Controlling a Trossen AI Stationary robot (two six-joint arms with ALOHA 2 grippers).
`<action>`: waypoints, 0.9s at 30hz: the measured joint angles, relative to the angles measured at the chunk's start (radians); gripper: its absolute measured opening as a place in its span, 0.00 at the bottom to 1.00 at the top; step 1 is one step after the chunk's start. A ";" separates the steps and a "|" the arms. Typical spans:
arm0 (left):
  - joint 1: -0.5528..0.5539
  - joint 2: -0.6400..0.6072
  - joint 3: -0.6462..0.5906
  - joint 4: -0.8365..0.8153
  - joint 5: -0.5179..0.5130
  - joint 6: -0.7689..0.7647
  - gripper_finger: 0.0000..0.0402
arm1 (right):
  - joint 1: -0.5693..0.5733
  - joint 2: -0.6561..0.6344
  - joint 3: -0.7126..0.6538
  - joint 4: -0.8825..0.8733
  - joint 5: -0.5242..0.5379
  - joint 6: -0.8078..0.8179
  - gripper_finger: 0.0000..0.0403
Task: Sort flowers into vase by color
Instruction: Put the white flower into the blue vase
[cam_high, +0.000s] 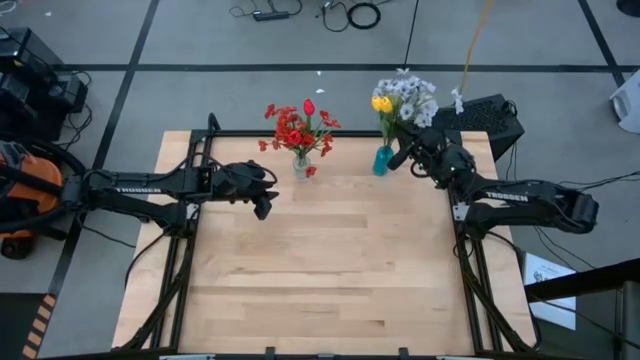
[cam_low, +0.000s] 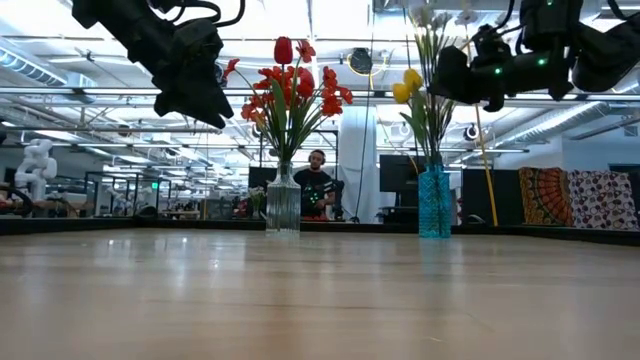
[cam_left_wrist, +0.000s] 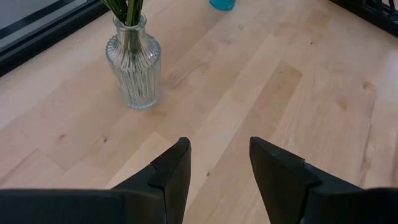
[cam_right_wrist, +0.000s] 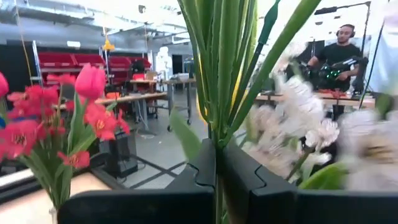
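My right tool (cam_right_wrist: 217, 180), upper right, pinches green stems (cam_right_wrist: 219, 74) above the blue vase (cam_high: 383, 160); next, release; left tool (cam_left_wrist: 217, 174) waits partly open

On your desk (cam_high: 330, 270), two vases stand at the far edge — one vase (cam_high: 301, 165) left, the other vase (cam_high: 383, 160) right, well apart — each with flowers (cam_high: 296, 127) in it.
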 joint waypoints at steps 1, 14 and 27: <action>0.000 0.000 0.000 0.000 0.000 -0.001 0.43 | 0.000 0.003 0.000 -0.008 0.000 -0.001 0.00; 0.000 0.000 0.000 -0.001 0.000 0.005 0.43 | 0.001 0.066 0.000 -0.115 -0.026 0.018 0.00; 0.000 0.000 0.000 -0.001 0.000 0.005 0.43 | 0.001 0.167 0.000 -0.131 -0.026 0.045 0.00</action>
